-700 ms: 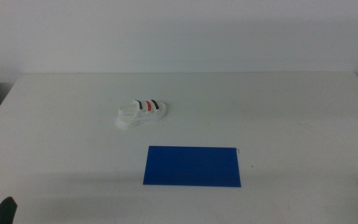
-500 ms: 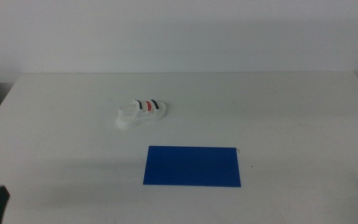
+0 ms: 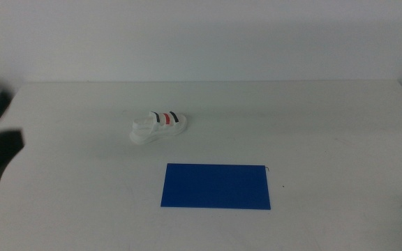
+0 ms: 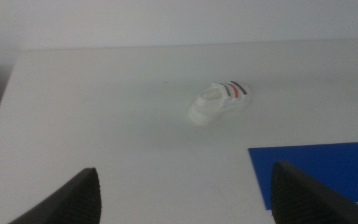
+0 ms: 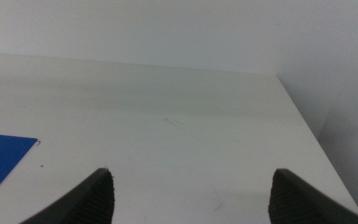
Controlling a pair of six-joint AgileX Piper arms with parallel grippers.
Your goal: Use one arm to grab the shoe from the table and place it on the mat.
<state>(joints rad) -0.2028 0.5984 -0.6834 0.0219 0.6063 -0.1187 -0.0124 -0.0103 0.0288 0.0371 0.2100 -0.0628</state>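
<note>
Shoe (image 3: 159, 127) sat alone on table (image 3: 326, 125), back from the near edge, well apart from mat (image 3: 216, 186) and untouched. Mat lay bare nearer the camera. Grab, carry and placement all left to do. Left gripper (image 4: 185, 202) hung over the table's left side, jaws spread wide, empty, pointed toward shoe. Right gripper (image 5: 191, 199) waited over the right side, jaws likewise wide, holding nothing. Count: one shoe, one mat, two grippers.
</note>
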